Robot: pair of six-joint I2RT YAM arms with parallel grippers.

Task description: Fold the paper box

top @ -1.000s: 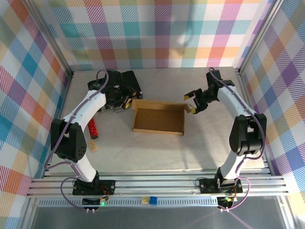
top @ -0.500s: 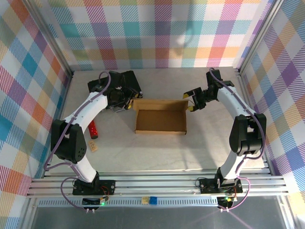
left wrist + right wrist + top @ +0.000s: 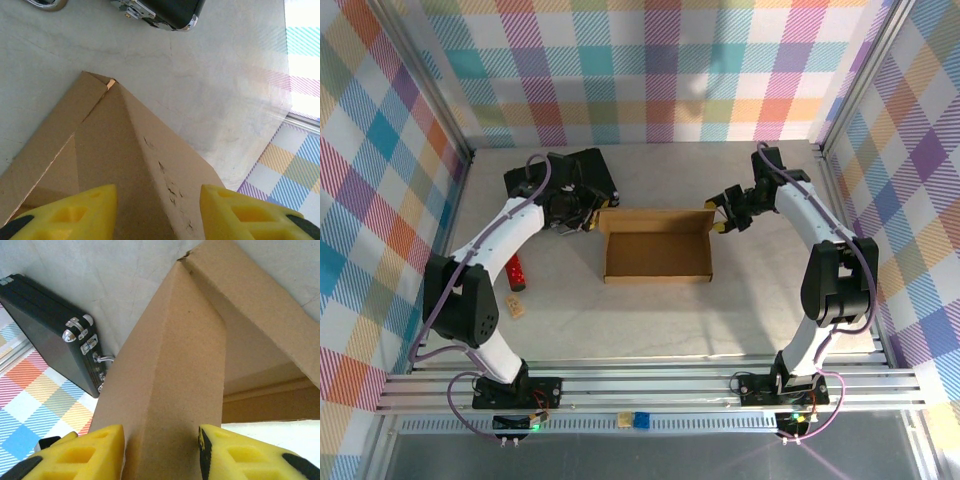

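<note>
Shallow brown paper box (image 3: 657, 258), open-topped, sits in the middle of the worktop (image 3: 650, 320). The left gripper (image 3: 158, 215) straddles one end wall, jaws apart; the right gripper (image 3: 161, 455) is closing around the other. Uneven squeezing could skew or crease it.

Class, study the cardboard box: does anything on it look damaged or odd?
Yes: the box has small dents along one folded wall edge, and a corner seam gapes slightly, frayed.
</note>
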